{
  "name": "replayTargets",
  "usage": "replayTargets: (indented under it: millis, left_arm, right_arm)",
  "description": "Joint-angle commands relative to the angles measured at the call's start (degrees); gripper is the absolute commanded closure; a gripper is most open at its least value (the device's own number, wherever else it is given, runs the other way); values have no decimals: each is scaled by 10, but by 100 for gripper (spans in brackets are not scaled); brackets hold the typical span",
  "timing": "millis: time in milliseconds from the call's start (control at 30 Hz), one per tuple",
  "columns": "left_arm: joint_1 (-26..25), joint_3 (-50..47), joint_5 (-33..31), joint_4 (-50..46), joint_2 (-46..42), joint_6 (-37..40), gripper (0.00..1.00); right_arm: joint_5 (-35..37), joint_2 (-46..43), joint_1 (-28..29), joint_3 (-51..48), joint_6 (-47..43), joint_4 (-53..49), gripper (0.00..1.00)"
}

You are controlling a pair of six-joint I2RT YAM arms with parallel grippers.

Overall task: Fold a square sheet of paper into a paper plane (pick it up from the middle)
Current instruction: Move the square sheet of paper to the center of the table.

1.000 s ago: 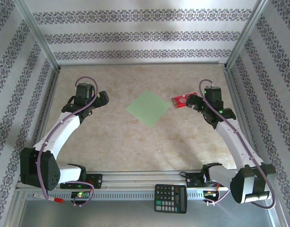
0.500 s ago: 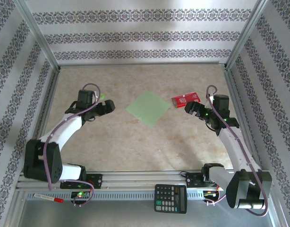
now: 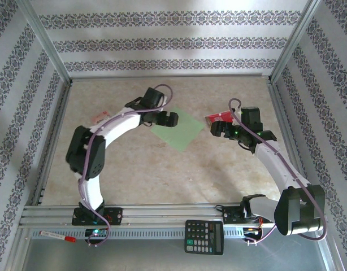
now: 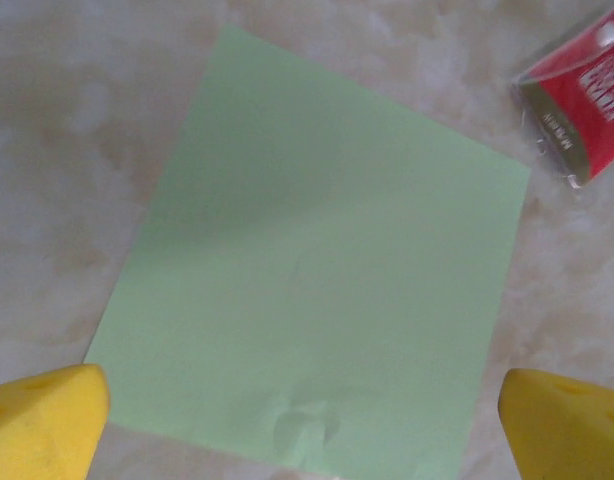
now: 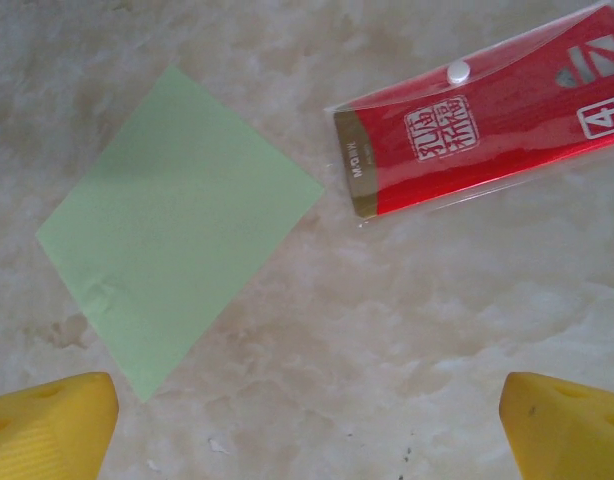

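The left fingers [image 4: 42,420] have just swung in over the square sheet of paper [image 4: 307,290], which lies flat on the tabletop [image 3: 162,175]. They're spread wide and empty, though their height's hard to judge. The right fingers [image 5: 47,420] gape empty too. Pickup's probably next.

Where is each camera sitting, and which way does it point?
Top external: above, behind the bases, looking down on the table; both arms, left hand, right hand.
Left wrist: faces down at the square sheet of paper; yellow fingertips at bottom.
Right wrist: faces down at red packet and sheet; yellow fingertips too.
All share sheet and packet.
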Motion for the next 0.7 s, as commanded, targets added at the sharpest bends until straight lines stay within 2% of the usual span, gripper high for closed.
replayTargets:
  millis: [0,200,500,667]
  left_arm:
    - [-24,93,-58,-149,70,83,0]
    - [-38,271,-32,-269,197,122,2]
    - [-39,538,-34,-433,363,143,3]
    - [-43,614,-26,-472,412,147,1]
  right_arm:
    - [26,-11,-2,5,-13,-14,2]
    - [37,-19,-8,-2,-14,-22,2]
    - [35,-28,-14,-25,-3,-14,2]
    - [28,-27,-16,-32,-2,-11,2]
